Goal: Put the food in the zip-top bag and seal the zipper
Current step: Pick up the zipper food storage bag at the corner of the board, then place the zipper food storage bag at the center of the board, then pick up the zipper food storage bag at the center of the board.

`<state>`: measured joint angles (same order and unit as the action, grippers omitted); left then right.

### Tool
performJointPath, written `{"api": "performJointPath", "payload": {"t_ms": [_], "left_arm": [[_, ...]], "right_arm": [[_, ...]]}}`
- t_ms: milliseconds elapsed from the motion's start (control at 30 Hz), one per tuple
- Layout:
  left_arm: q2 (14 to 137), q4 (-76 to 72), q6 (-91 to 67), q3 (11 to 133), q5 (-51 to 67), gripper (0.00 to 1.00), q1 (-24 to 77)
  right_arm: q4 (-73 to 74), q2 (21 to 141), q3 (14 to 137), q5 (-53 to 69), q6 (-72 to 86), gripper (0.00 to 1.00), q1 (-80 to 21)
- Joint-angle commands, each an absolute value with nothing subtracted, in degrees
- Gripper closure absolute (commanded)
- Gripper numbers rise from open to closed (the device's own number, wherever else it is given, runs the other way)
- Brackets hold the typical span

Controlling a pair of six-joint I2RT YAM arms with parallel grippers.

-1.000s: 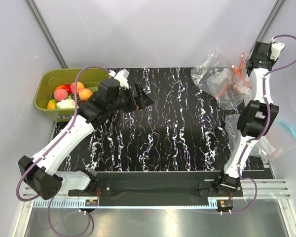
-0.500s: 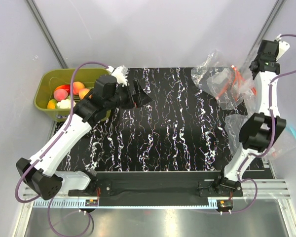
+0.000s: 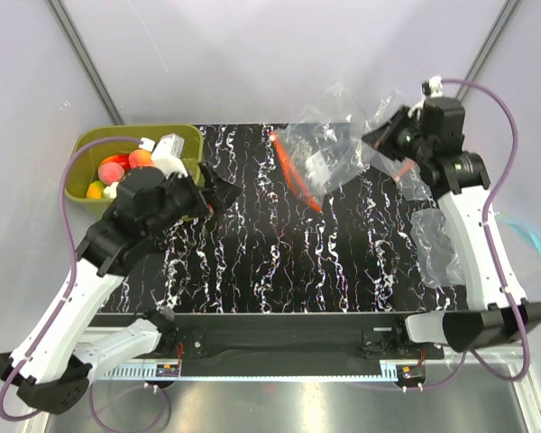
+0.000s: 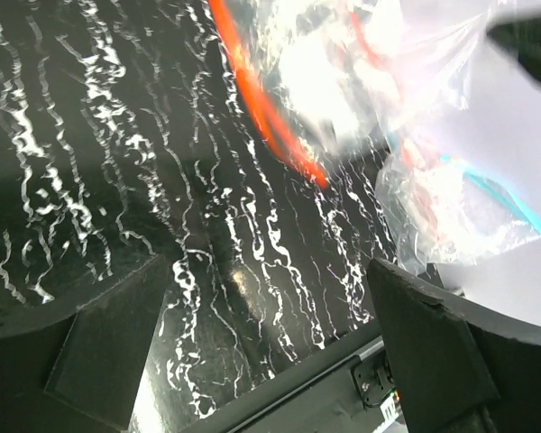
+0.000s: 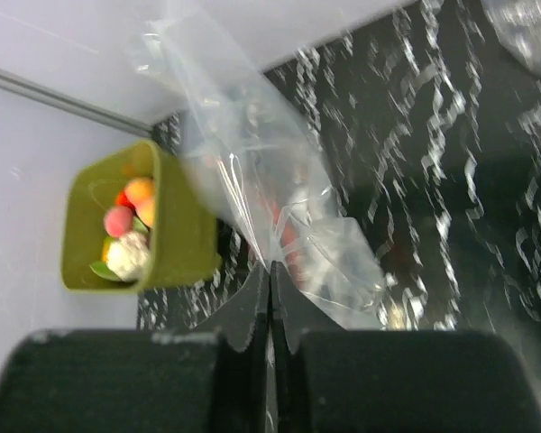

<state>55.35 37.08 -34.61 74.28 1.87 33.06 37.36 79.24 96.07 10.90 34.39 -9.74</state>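
Note:
The clear zip-top bag (image 3: 329, 149) hangs over the back middle of the table, its red-orange zipper (image 3: 298, 176) slanting down toward the mat. My right gripper (image 3: 381, 140) is shut on the bag's right part; in the right wrist view the fingers (image 5: 257, 302) pinch the clear film (image 5: 252, 180). The peach-like fruits (image 3: 142, 158) lie in the green bin (image 3: 185, 140) at the back left, also seen in the right wrist view (image 5: 131, 203). The plum is hidden. My left gripper (image 3: 222, 183) is open and empty beside the bin, its fingers (image 4: 99, 352) wide apart over the mat; the zipper (image 4: 270, 117) shows beyond them.
The bin also holds a white cauliflower (image 3: 114, 189) and other produce. More clear bags (image 3: 433, 234) lie at the table's right edge, one with a light-blue strip (image 3: 532, 239), also in the left wrist view (image 4: 491, 194). The mat is black marbled (image 3: 279, 262).
My right gripper has swung from the back right corner inward, carrying the bag leftward over the table. My left arm has drawn back toward the bin.

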Motion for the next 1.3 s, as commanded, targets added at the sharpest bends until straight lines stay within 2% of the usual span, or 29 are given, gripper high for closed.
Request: {"api": "performJointPath", "payload": {"t_ms": [0,33,67,100,133,167,233,333,367,433,467,500,533,700,833,1033,1267], "left_arm": [[52.21,35.16,-36.56,70.14,-1.76,0.01,32.70],[51.77,34.90,-36.91,69.70,-1.84,0.01,32.70],[51.51,34.89,-36.91,69.61,-1.93,0.01,32.78],[51.50,34.98,-36.57,69.70,-1.93,0.01,32.70],[51.68,35.24,-36.48,69.78,-2.37,0.01,32.70],[51.94,35.51,-36.39,69.79,-2.55,0.01,32.70],[52.03,35.60,-36.21,69.87,-2.90,0.01,32.61],[51.94,36.47,-36.91,69.96,-3.95,0.01,32.52],[52.03,37.26,-37.18,69.96,-4.22,0.01,32.43],[52.03,38.84,-38.49,70.22,-5.18,0.01,31.56],[52.12,40.50,-39.02,70.31,-5.19,0.01,30.86],[52.21,41.30,-39.81,70.40,-4.58,0.01,29.98],[52.38,42.18,-39.99,71.01,-4.14,0.01,28.14],[52.03,47.89,-39.82,72.95,-0.98,0.01,21.02],[49.58,51.50,-41.04,74.00,4.48,0.01,12.85],[46.32,54.49,-42.72,72.60,7.12,0.01,10.29],[45.26,55.55,-42.45,71.72,8.17,0.01,8.88]], "right_arm": [[40.42,74.98,86.78,12.41,36.22,0.97,-8.88],[40.78,73.58,84.92,11.17,34.21,0.92,-8.79],[41.22,73.13,83.16,10.21,33.67,0.53,-8.88],[41.92,73.30,80.53,8.80,33.49,0.20,-8.88],[44.10,74.00,79.81,6.61,32.79,0.05,-8.79],[45.43,74.87,79.72,6.16,31.91,0.00,-8.79],[47.02,76.99,80.16,7.20,28.85,0.00,-8.88],[40.30,74.45,77.53,12.90,22.45,0.21,-9.58],[38.86,73.57,76.82,13.70,20.15,0.24,-12.10],[37.97,73.47,76.29,14.58,14.54,0.25,-15.01],[38.49,74.17,76.46,15.11,13.28,0.27,-17.55],[39.37,75.48,76.46,15.47,12.66,0.34,-19.23],[39.37,76.11,76.38,15.82,11.96,0.35,-20.81],[37.18,79.79,75.50,12.50,12.22,0.36,-36.52],[36.21,85.07,75.94,8.53,13.18,0.34,-45.06],[33.84,94.65,76.99,0.36,13.80,0.29,-50.01],[36.21,106.69,88.13,-8.25,12.57,0.25,-54.31]]}}
